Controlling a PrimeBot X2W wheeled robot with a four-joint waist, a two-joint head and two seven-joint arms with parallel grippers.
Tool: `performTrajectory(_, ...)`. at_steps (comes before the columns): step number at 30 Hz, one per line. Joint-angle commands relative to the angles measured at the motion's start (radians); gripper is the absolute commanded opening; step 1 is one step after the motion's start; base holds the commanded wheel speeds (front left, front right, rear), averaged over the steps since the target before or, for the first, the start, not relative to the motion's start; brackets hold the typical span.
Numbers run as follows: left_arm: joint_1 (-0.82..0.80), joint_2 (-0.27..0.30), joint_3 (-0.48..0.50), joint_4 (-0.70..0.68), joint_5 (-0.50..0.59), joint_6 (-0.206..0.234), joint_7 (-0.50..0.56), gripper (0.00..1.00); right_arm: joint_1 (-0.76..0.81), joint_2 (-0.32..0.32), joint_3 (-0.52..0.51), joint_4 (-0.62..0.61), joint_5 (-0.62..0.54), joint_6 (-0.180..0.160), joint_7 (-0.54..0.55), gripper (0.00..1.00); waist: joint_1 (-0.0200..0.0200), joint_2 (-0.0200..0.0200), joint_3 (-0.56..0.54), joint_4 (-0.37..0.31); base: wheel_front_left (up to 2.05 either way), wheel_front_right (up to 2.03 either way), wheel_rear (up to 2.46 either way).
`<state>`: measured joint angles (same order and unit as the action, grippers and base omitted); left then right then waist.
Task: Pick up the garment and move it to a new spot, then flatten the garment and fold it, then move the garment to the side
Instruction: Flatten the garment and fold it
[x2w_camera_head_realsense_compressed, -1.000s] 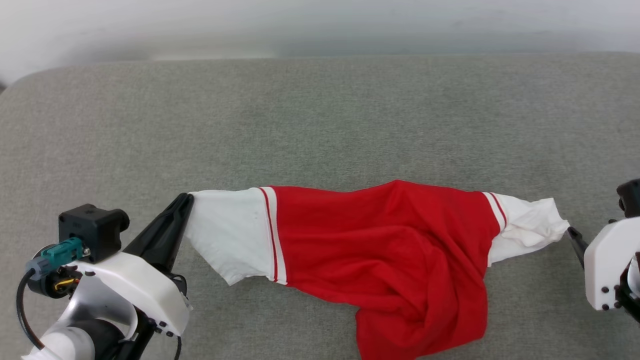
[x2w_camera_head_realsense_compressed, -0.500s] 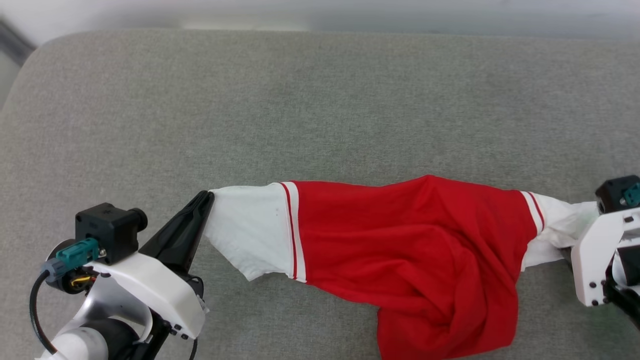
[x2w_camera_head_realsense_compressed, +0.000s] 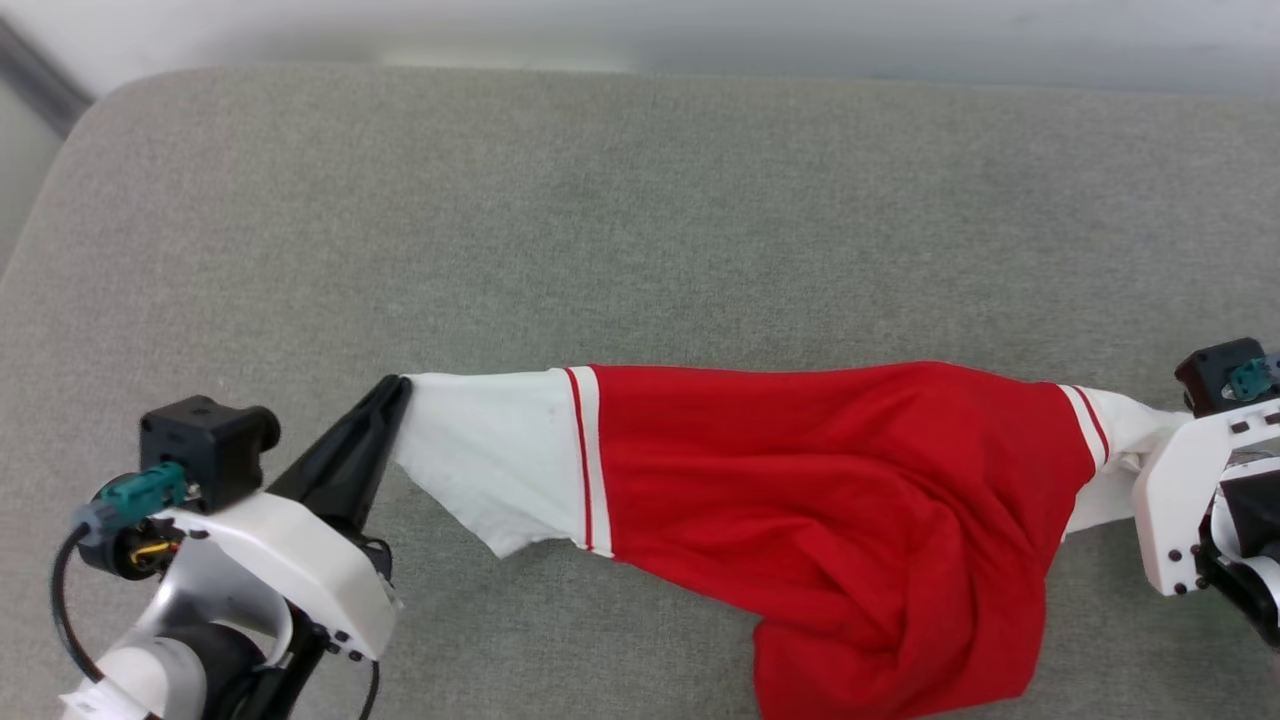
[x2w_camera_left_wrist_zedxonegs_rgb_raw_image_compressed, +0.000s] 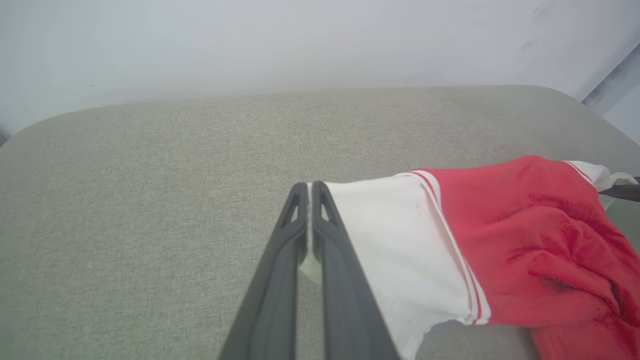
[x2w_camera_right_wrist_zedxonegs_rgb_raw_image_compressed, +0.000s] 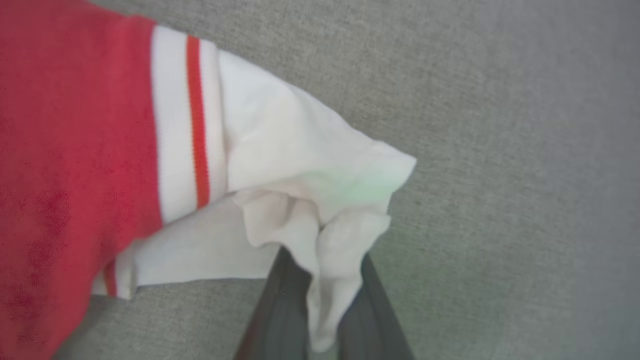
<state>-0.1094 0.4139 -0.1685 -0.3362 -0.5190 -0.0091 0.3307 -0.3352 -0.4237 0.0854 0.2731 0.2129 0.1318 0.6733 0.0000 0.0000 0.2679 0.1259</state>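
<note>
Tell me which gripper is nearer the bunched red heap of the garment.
Right. The right gripper, jaws shut on one white sleeve, is just up and right of the heap in the head view; the left gripper pinches the other sleeve, far off to the heap's left.

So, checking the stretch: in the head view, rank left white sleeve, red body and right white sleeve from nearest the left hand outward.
1. Left white sleeve, in the left hand.
2. Red body, middle.
3. Right white sleeve, far right.
</note>
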Motion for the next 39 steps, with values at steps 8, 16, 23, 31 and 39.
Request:
performTrajectory(8,-0.057,0.042,0.07,-0.003,-0.002,-0.002,-0.045,0.0,-0.104,-0.077,0.033,-0.059,0.027,-0.002,-0.141,0.0,0.0,0.0,-0.121,-0.057,0.0,0.0,0.0)
performTrajectory(16,-0.145,0.107,0.161,-0.021,0.004,-0.001,-0.074,0.0,-0.253,-0.159,0.102,-0.175,0.103,-0.002,-0.301,0.0,0.0,0.0,-0.198,-0.102,0.0,0.0,0.0)
performTrajectory(23,-0.217,0.159,0.24,-0.042,-0.005,0.001,-0.09,0.0,-0.353,-0.21,0.166,-0.265,0.162,-0.002,-0.43,0.0,0.0,0.0,-0.247,-0.132,0.0,0.0,0.0)
performTrajectory(31,-0.263,0.198,0.324,-0.066,-0.024,0.015,-0.105,0.0,-0.399,-0.239,0.196,-0.375,0.19,-0.002,-0.546,0.0,0.0,0.0,-0.267,-0.158,0.0,0.0,0.0)
performTrajectory(39,-0.307,0.235,0.336,-0.045,-0.055,-0.001,-0.073,0.0,-0.442,-0.27,0.244,-0.375,0.194,-0.002,-0.542,0.0,0.0,0.0,-0.225,-0.175,0.0,0.0,0.0)
